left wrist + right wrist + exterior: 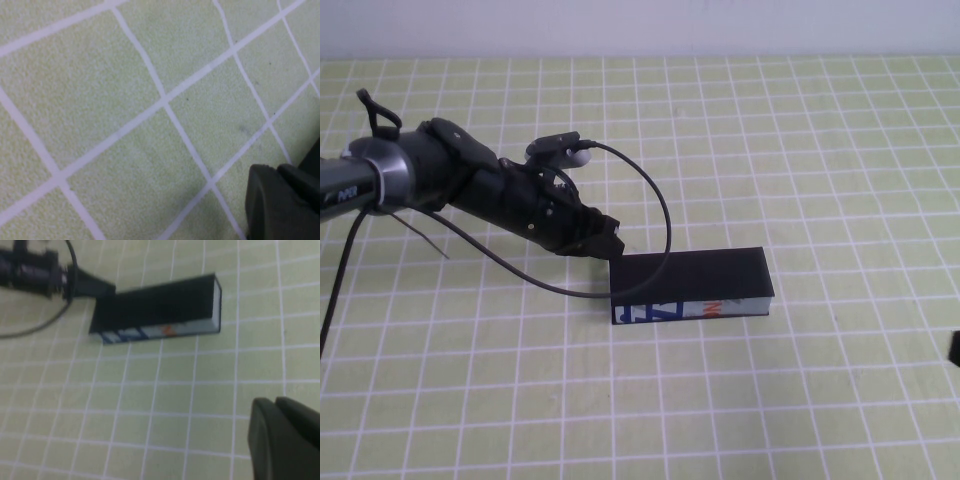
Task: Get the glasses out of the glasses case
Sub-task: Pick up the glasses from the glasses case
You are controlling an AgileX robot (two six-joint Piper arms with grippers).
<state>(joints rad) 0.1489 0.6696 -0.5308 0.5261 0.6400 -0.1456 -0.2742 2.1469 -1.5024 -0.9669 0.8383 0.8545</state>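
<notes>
The glasses case [692, 283] lies on the mat near the middle, matte black, its lid down flat and its blue, white and orange printed side facing me. It also shows in the right wrist view [159, 307]. The glasses are hidden. My left gripper [608, 243] is at the case's far left corner, its fingers [265, 200] pressed together with nothing between them. Whether it touches the case I cannot tell. My right gripper [274, 401] hangs shut and empty over the mat well to the case's near right; only a black sliver of it [955, 347] shows at the high view's right edge.
A green mat with a white grid [800, 150] covers the whole table. A black cable [665, 215] loops from the left wrist camera down across the case's left end to the mat in front of the arm.
</notes>
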